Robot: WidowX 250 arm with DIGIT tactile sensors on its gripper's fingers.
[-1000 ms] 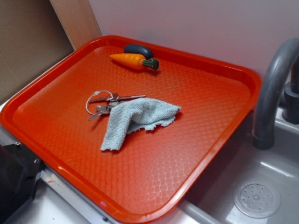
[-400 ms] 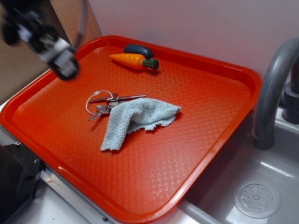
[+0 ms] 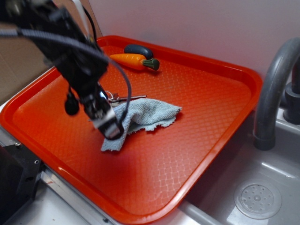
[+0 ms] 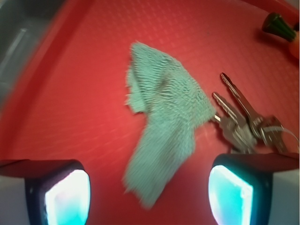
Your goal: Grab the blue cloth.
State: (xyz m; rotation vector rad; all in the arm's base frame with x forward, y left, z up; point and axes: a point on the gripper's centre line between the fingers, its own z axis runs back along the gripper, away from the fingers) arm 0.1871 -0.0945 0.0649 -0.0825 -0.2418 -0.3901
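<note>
Because it wants the rag between its fingers, the gripper [image 4: 149,187] hangs low with both pads spread wide apart. In the middle of the wrist view lies the blue cloth [image 4: 164,126], flat on the red tray [image 4: 70,93] (nothing grips it). Keys [image 4: 246,124] touch its right edge, so a careless pinch might catch them too.

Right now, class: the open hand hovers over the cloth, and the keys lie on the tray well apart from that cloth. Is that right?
Not quite. The keys touch the cloth, their tips at its edge, as the wrist view shows. The rest holds: the hand is open above the cloth, on the tray.
</note>
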